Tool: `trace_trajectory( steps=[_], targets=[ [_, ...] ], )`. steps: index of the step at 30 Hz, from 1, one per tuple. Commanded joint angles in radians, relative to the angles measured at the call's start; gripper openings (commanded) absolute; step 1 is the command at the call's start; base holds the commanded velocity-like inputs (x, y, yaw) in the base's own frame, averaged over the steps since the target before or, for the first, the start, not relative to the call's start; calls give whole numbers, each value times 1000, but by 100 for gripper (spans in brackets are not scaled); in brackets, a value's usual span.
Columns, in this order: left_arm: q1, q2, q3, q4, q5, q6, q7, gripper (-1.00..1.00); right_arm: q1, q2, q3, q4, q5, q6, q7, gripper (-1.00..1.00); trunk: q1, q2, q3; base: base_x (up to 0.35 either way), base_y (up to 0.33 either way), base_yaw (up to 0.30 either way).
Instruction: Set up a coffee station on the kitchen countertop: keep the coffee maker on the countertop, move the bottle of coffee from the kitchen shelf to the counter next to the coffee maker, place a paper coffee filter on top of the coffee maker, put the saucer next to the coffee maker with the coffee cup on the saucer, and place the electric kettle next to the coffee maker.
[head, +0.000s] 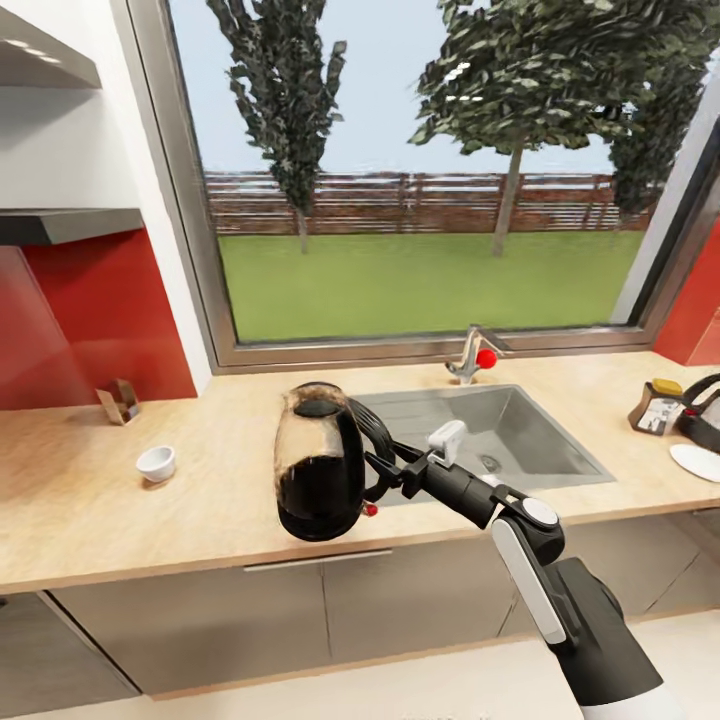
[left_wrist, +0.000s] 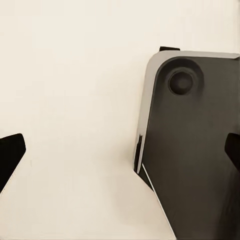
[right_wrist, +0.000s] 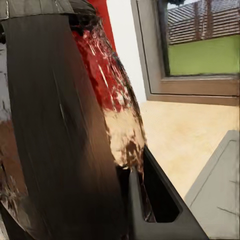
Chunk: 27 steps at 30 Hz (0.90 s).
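- The electric kettle (head: 320, 462) hangs upright above the bench (head: 120, 500), just beside the sink (head: 500, 430), on its window-left side.
- The right tool (head: 385, 470) pinches its loop handle.
- The coffee cup (head: 156, 463) stands farther from the sink.
- The left tool's (left_wrist: 120, 150) fingers are spread.

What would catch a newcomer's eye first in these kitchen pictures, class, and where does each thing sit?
First, the electric kettle, dark liquid inside, held by its handle in the right gripper above the front of the kitchen countertop, just left of the sink. Next, the big window behind, showing lawn and trees. A small white coffee cup stands alone on the countertop at left; the bottle of coffee sits far right.
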Motion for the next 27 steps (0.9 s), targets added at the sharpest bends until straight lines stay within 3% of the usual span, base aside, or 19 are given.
trace_trajectory(
  steps=[1,27],
  targets=[
    [0,0,-7,0,8,-3,2,100,-1,0,1,-1,-16,9,-1,-100,1,-2,-3,0,0,-263],
    [0,0,-8,0,7,-3,2,100,-1,0,2,-1,-16,9,-1,-100,1,-2,-5,0,0,-287]
  ],
)
